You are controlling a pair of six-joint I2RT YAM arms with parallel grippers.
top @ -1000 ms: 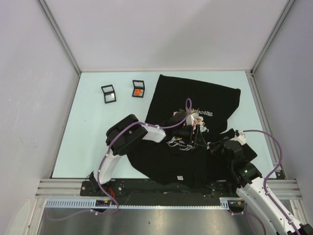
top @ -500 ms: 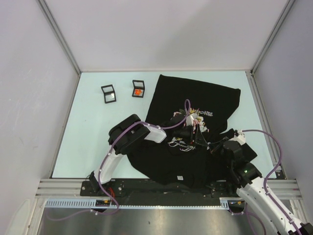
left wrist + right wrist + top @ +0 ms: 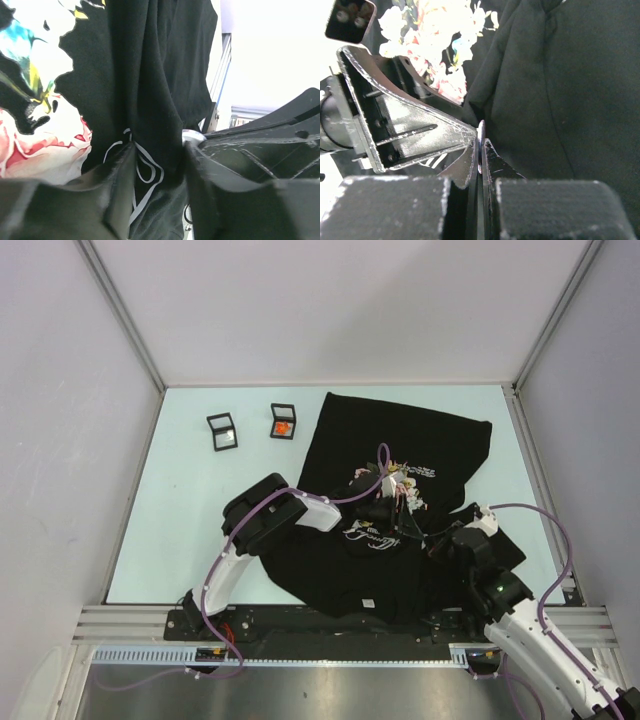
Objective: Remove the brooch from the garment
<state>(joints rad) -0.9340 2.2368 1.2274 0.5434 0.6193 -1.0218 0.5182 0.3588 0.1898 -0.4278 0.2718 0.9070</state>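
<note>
The garment (image 3: 400, 435) is a black T-shirt with a rose print, spread across the table's middle and right. My left gripper (image 3: 390, 512) is closing on a raised fold of it beside the white lettering (image 3: 145, 170). My right gripper (image 3: 432, 540) sits just right of the left one. It is shut on the thin silver brooch (image 3: 480, 131), seen edge-on between its fingertips and right against the cloth (image 3: 560, 75). In the left wrist view a silver rim of the brooch (image 3: 193, 135) shows beside the fold. The left gripper's body (image 3: 405, 125) fills the left of the right wrist view.
Two small black-framed boxes stand at the back left of the table: one with a pale insert (image 3: 222, 430), one holding something orange (image 3: 283, 421). Grey walls enclose the table on three sides. The metal rail (image 3: 330, 625) runs along the near edge.
The left arm's elbow has shifted slightly down and to the right. The right arm has shifted slightly left. The left gripper has closed further and the right one stays shut, both at the same spot on the shirt.
</note>
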